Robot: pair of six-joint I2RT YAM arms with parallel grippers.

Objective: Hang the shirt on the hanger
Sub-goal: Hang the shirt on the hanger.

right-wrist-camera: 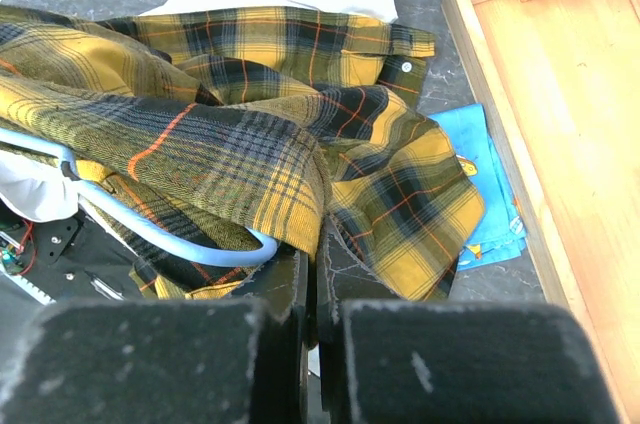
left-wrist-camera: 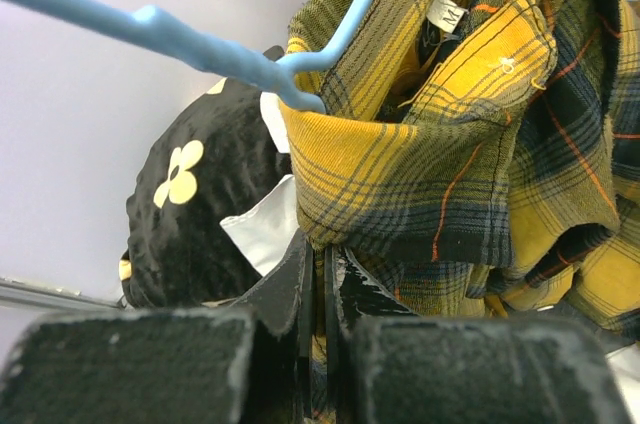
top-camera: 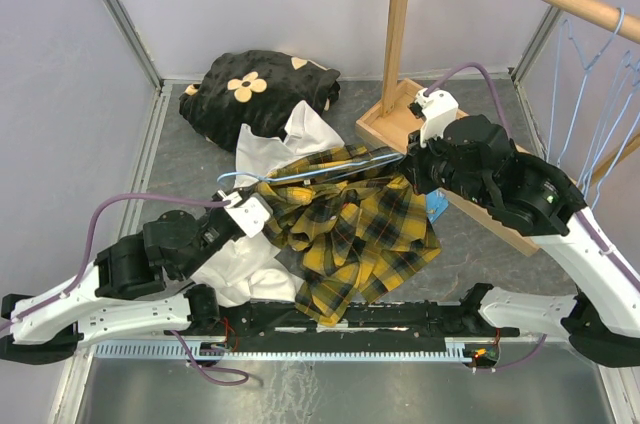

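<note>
At mid-table, the yellow-and-black plaid flannel shirt (top-camera: 350, 224) is stretched between both arms. The left gripper (left-wrist-camera: 320, 274) and right gripper (right-wrist-camera: 312, 274) each pinch cloth with closed jaws (apparently spreading it), letting the thin pale-blue wire hanger (top-camera: 250, 177) sit inside.

A yellow-and-black plaid flannel shirt (right-wrist-camera: 230, 134) lies bunched left of the pale wooden base frame (right-wrist-camera: 560, 124), draped over a thin pale-blue wire hanger (right-wrist-camera: 215, 254). The right pincer (right-wrist-camera: 314, 279) nips its hem. A bright blue cloth (right-wrist-camera: 490, 194) touches the frame.
</note>
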